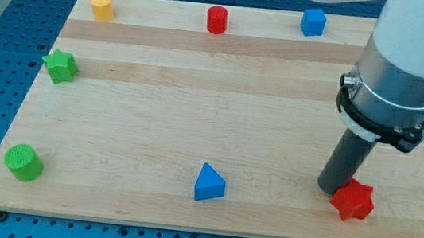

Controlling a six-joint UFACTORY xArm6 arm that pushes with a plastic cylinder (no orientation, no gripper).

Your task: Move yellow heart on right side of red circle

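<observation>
The yellow block (101, 6), a hexagon, sits near the board's top left corner. The red circle (217, 19), a short cylinder, stands at the top edge near the middle, well to the right of the yellow block. My tip (332, 188) is at the lower right of the board, far from both. It rests against the upper left side of a red star (352, 201).
A blue block (313, 21) sits at the top right. A green star (59, 66) is at the left edge, a green cylinder (23, 161) at the bottom left, and a blue triangle (209, 183) at the bottom middle. The wooden board (195, 125) lies on a blue perforated table.
</observation>
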